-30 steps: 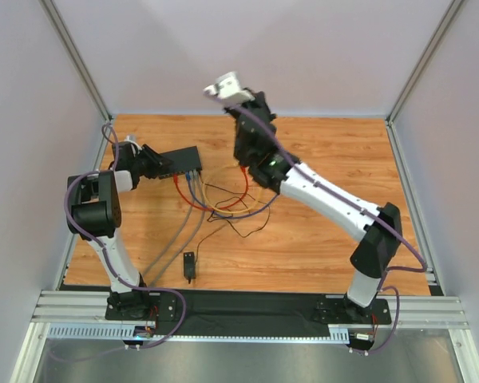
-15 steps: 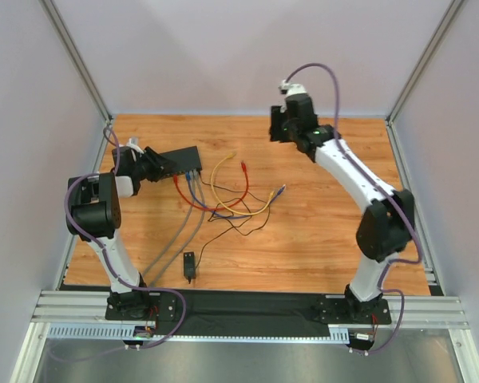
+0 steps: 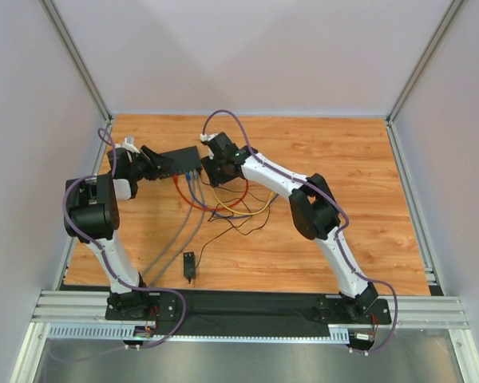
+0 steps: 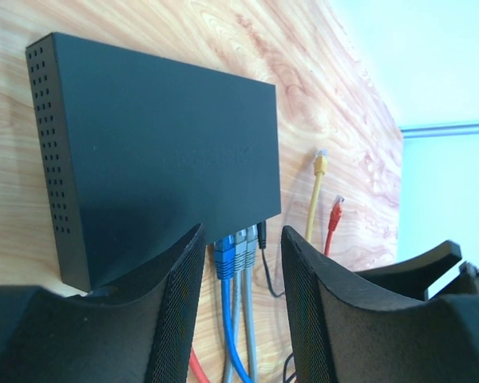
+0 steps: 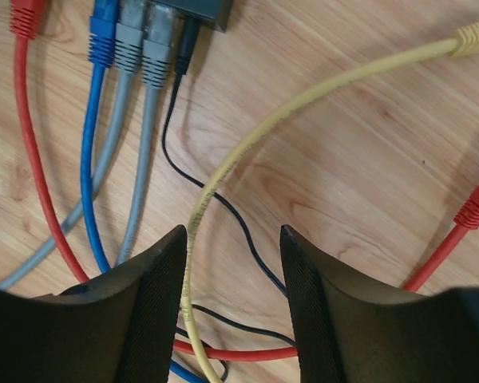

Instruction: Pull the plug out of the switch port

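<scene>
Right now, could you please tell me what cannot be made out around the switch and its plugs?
1. Right wrist view: the switch is cut off by the top edge, hiding its ports; the red plug is cropped too.
2. Left wrist view: the ports face away; the left pincer blocks the cables below.
3. Top view: plugs too small to tell seated from loose.

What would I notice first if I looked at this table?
The tangle of red, yellow, blue and grey cables in the middle of the wooden table, spreading from the black switch at the back left. The left tool sits at its left end, and the right tool hangs open over the cables.
</scene>
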Tool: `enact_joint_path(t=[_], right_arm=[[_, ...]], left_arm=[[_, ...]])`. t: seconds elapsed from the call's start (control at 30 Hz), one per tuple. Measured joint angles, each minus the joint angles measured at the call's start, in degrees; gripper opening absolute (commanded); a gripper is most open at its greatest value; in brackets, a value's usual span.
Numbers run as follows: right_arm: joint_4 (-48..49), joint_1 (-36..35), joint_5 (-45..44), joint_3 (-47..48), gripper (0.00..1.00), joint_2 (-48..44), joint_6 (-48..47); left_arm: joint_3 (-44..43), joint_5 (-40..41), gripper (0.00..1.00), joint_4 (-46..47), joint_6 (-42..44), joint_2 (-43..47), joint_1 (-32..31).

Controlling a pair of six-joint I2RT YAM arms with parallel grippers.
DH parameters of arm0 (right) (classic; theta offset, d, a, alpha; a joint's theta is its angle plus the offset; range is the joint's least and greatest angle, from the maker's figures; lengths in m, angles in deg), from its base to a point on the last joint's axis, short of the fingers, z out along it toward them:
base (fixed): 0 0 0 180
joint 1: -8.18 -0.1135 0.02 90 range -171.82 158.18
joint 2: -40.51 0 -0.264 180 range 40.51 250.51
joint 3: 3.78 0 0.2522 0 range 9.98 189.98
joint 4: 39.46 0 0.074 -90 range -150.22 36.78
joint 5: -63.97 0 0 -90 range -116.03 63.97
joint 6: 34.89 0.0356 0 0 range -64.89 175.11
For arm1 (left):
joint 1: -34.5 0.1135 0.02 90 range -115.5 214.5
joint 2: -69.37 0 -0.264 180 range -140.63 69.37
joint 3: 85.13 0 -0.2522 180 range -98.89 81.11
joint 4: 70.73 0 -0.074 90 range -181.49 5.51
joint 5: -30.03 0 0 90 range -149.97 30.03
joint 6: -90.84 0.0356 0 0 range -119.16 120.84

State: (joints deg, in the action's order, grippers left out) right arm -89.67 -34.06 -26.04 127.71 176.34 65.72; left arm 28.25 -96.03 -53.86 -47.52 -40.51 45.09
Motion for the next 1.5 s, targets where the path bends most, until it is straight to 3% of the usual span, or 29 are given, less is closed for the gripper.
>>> enact_joint_path(t=[0.33,0.7,0.8,0.83,0.9,0.93,1.2,1.5], right_arm=[[2.5,0.0,-1.3,2.7,0.41,1.2,1.9],[3.1,0.3,-1.0,7.5,0.4,6.6,6.8],[3.1,0.3,-0.4,7.6,0.29,7.4,8.1],[3.2,0.3,0.2,7.6,0.16,7.5,8.6],[4.0,0.7,2.0,7.4,0.01,7.5,10.6],[5.6,0.9,3.2,6.6,0.0,7.2,12.0],[19.7,7.1,14.9,-9.3,0.0,-3.0,26.5],[42.2,17.2,25.6,-23.0,0.0,-24.5,41.4]], left_arm=[[0.0,-1.0,0.51,1.6,-1.0,0.0,0.1],[0.3,-1.6,0.5,2.2,-1.5,0.0,0.3],[0.6,-1.7,0.5,2.5,-1.7,0.0,0.5],[0.7,-1.9,0.5,2.6,-1.8,0.0,0.5],[0.8,-2.0,0.5,2.8,-1.9,0.0,0.6],[0.9,-2.1,0.5,3.0,-1.9,0.0,0.6],[1.2,-2.6,0.5,4.0,-2.8,0.0,0.8],[1.7,-3.1,0.5,5.6,-3.7,0.0,1.1]])
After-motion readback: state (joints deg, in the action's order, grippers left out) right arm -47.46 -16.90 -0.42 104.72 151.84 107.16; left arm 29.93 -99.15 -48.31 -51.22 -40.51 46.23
